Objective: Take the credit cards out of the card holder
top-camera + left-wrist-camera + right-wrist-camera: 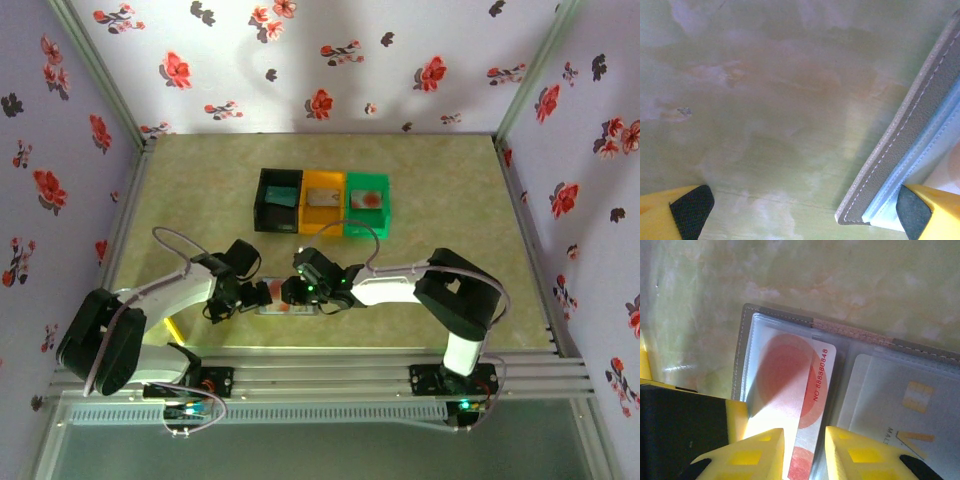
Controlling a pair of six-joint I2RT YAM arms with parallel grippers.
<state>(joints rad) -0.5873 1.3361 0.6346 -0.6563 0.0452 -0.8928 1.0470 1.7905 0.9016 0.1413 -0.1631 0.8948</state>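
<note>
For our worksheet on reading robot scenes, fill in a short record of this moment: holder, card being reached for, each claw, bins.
Card holder: card holder open flat on the table
Card being reached for: pale card with red round mark, partly in its sleeve
Right claw: right claw part open at that card's edge
Left claw: left claw wide open, one finger at the holder's edge
Bins: black bin, orange bin, green bin, one card in each

2 arms bent inward, wrists meeting near the table's near edge

The left gripper [795, 212] hangs low with its 2 yellow, black-padded fingers [687, 210] spread wide, nothing between them. The right gripper [804, 452] points down, its 2 yellow fingertips [762, 452] drawn close together over a pale card with an orange-red round mark [797, 385].
</note>
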